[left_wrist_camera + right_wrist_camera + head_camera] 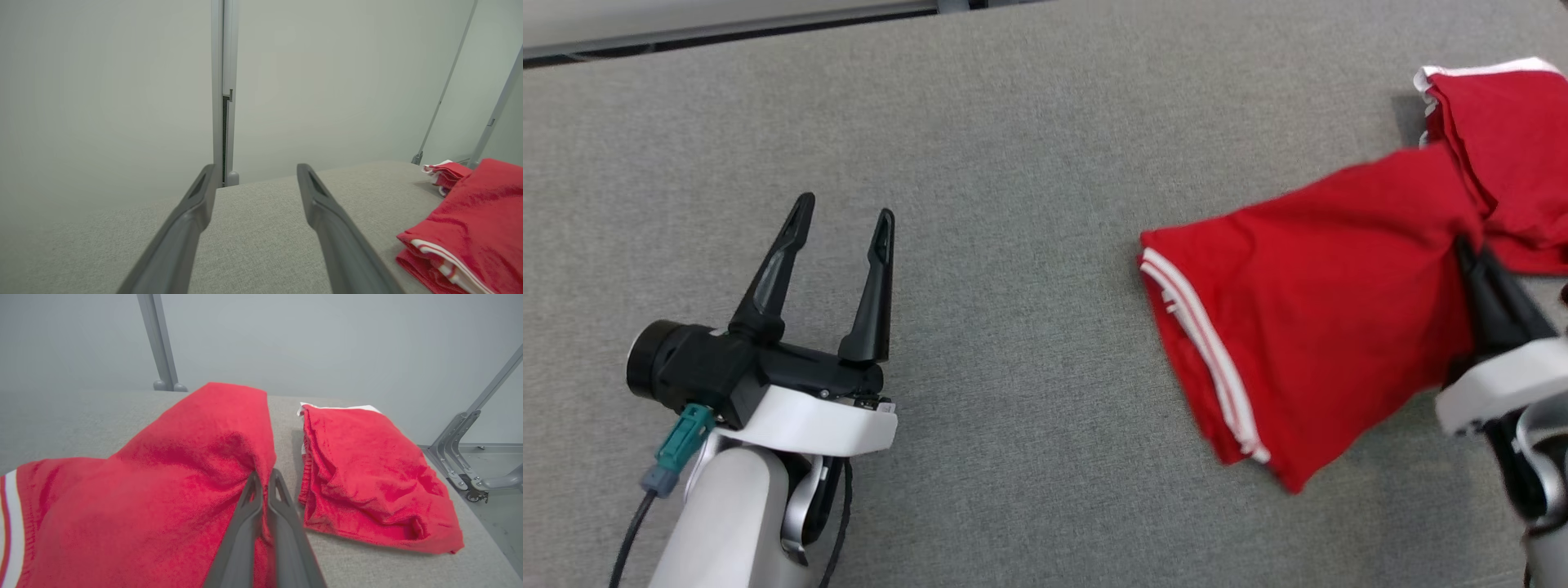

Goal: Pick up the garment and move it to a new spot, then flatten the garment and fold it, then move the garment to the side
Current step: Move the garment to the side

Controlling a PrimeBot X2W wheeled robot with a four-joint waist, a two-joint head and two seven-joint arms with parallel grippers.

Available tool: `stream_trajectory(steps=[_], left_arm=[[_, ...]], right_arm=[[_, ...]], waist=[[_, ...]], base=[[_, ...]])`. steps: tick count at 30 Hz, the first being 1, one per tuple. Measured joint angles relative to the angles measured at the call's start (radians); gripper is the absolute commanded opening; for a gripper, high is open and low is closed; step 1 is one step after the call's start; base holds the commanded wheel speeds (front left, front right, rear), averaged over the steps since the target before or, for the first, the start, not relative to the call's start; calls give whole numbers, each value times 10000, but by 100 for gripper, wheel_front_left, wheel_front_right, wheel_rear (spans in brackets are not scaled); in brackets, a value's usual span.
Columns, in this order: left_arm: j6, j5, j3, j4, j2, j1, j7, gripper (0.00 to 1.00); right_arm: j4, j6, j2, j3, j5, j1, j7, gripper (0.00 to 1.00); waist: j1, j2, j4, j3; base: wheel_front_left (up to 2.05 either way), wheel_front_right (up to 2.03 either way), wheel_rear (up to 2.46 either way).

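Garment, one red piece clamped in right jaws, second red pile beside, left jaws apart

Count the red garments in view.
2. One red garment is pinched in the right tool; a folded garment lies beyond it, apart. None seems hidden.

At the right of the head view the garment runs off the frame edge, so its far part is cut off. The right pincer has its tips buried in the red fold there. Its pale casing below is blurred and clipped by the lower right corner. In the right wrist view the cloth spills past the left and bottom edges. In the left wrist view it spills past the right and bottom edges.
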Motion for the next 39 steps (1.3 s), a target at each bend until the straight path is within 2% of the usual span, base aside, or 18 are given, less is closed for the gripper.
stream_trajectory(steps=[3,5,13,18,19,21,22,27,31,35,39], left_arm=[[-35,6,-13,-418,107,-359,188,100],[-77,8,-59,-633,150,-593,255,100],[-84,176,-268,-1168,270,-1202,345,100],[-92,345,-407,-1496,355,-1598,426,100],[-92,366,-414,-1567,359,-1642,443,100],[-92,366,-420,-1607,384,-1697,489,100],[-90,384,-410,-1705,449,-1780,510,100],[-86,395,-422,-1697,546,-1760,514,100],[-77,355,-428,-1457,579,-1430,460,100],[-61,207,-431,-1147,583,-932,376,100],[82,4,-372,-855,562,-296,324,100]], right_arm=[[709,0,-516,-500,165,-1812,-316,0],[1076,0,-945,-978,188,-2393,-403,0],[2380,-2,-2209,-3266,585,-3197,-752,0],[3689,-2,-2591,-3705,959,-3739,-807,0],[4015,-2,-2591,-3710,999,-3907,-819,25],[4297,-2,-2602,-3659,1009,-4070,-913,100],[4903,-2,-2606,-3680,1026,-4388,-1110,100],[5835,-2,-2460,-3693,815,-4487,-1785,100],[6054,-2,-2184,-3576,575,-4030,-2894,100],[5382,-2,-1570,-3444,449,-2962,-3459,100],[3777,-2,-763,-3212,242,-1542,-3545,100]], waist=[[0,0,-200,690],[0,0,-251,1033],[0,0,-91,2055],[0,0,114,2524],[0,0,147,2627],[0,0,172,2734],[0,0,204,2936],[0,0,189,3018],[0,-1,120,2638],[0,0,61,2013],[0,0,19,1241]], base=[[0,0,0],[0,0,0],[0,0,0],[0,0,0],[0,0,0],[0,0,0],[0,0,0],[0,0,0],[0,0,0],[0,0,0],[0,0,0]])
